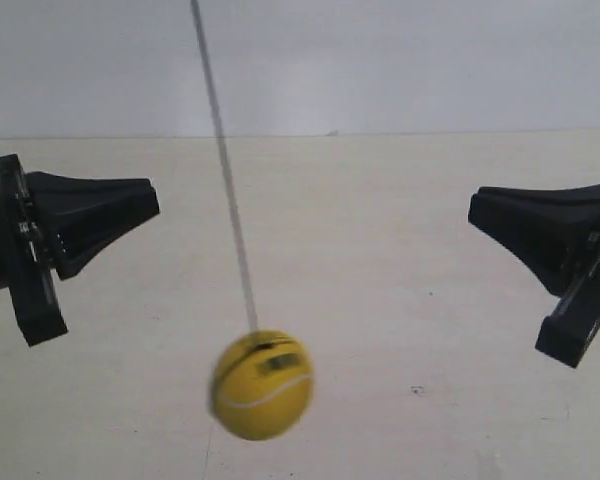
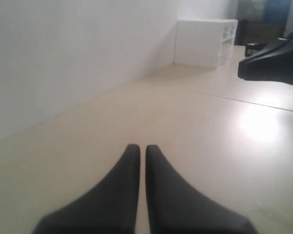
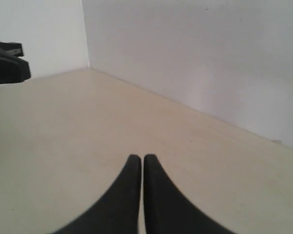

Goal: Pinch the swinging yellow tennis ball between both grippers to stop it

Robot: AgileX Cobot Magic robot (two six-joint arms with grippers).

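Yellow tennis ball (image 1: 262,385) is hanging on its dark string (image 1: 227,170) down in the gap between my two grippers, touching neither of them, and it looks pretty blurry in the exterior view. The string slants up and to the left from the ball and runs out the top of that view. The ball sits lower than both sets of jaws, somewhat closer to the arm at the exterior view's left than to the arm at the exterior view's right. My left gripper (image 2: 142,148) has its black jaws squeezed nearly together with only a thin slit between them, holding nothing. Same deal with my right gripper (image 3: 139,158): jaws closed down to a hairline gap. The two point at each other across the pale table (image 1: 400,230), well apart, with the white wall (image 1: 430,60) on the far side. In my left wrist view a white drawer unit (image 2: 205,44) stands on the table by that wall, farther off than the right gripper.
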